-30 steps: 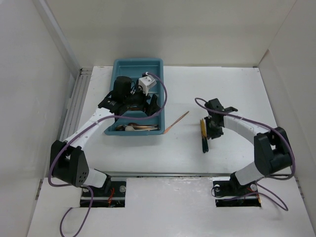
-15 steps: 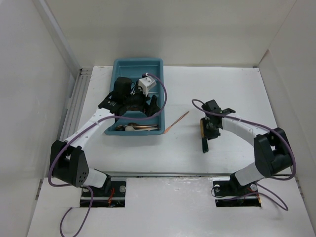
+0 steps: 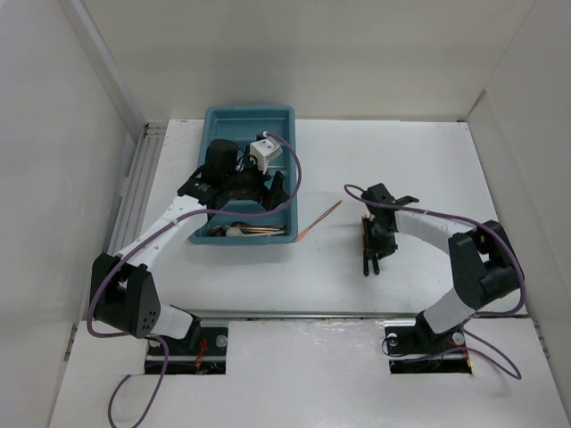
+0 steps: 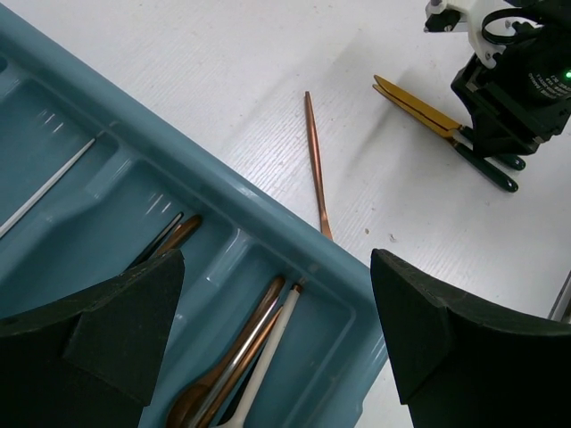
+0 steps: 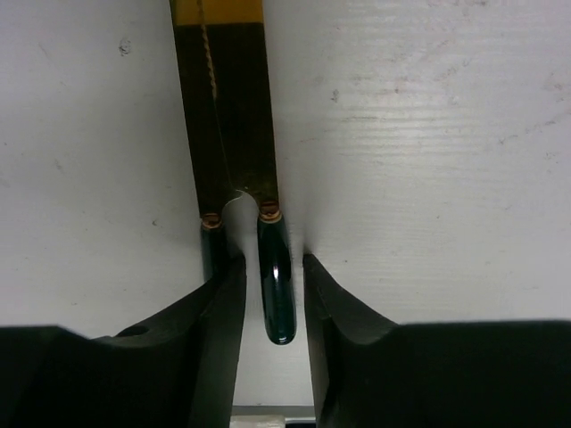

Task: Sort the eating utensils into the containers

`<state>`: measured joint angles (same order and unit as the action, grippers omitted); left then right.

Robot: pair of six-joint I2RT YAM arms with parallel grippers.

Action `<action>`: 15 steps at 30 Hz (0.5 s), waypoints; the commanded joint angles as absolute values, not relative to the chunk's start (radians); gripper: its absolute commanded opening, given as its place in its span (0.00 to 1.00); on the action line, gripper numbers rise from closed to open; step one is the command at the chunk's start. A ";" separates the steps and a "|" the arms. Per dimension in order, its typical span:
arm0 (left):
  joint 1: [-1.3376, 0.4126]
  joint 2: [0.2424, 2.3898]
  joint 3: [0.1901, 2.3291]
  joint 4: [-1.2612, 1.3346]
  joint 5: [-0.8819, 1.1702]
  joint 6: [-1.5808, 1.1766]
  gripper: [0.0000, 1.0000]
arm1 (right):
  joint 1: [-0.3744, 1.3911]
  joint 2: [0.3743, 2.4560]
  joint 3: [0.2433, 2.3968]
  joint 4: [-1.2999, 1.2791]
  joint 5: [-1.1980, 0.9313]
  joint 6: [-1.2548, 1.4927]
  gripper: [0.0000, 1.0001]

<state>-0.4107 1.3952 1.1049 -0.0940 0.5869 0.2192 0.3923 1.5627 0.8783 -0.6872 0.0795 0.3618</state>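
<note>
Left wrist view: utensils [image 4: 241, 343] in tray [image 4: 178, 147], left fingers [image 4: 116, 321] spread wide. Copper piece [image 4: 314, 160], green-handled pair [image 4: 428, 109] unsorted on tabletop [image 4: 223, 53]; right fingers [image 5: 223, 330] straddle handle [image 5: 277, 285], unclamped.

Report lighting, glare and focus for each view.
Top external: even soft light, faint shadows, all sharp. Left wrist: glare streaks on the teal tray, the near fingers dark, featureless. Right wrist: bright highlight on the green handle, table grain crisp.

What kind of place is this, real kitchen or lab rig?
Probably a lab test cell, not a kitchen: white panels box in a white table, the left arm and right arm are bolted at its near edge, and a teal cutlery tray is the main prop.
</note>
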 commanded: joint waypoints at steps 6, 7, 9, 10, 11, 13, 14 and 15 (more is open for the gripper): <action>-0.397 1.342 1.092 -0.072 0.546 0.229 0.83 | 0.383 1.694 0.953 -0.687 0.095 0.318 0.20; -0.397 1.342 1.092 -0.072 0.516 0.229 0.83 | 0.373 1.694 0.953 -0.687 0.095 0.318 0.10; -0.387 1.332 1.092 -0.072 0.483 0.200 0.83 | 0.364 1.694 0.963 -0.678 0.095 0.305 0.00; -0.377 1.331 1.092 -0.072 0.463 0.190 0.83 | 0.364 1.694 0.975 -0.678 0.095 0.287 0.00; -0.377 1.331 1.092 -0.072 0.410 0.178 0.83 | 0.364 1.681 0.997 -0.678 0.104 0.276 0.00; -0.348 1.322 1.092 -0.061 0.324 0.117 0.83 | 0.364 1.654 1.031 -0.678 0.135 0.233 0.00; -0.338 1.322 1.092 -0.046 0.211 0.091 0.83 | 0.364 1.641 1.055 -0.689 0.176 0.213 0.00; -0.327 1.322 1.092 -0.046 0.149 0.065 0.83 | 0.364 1.629 1.121 -0.698 0.199 0.190 0.00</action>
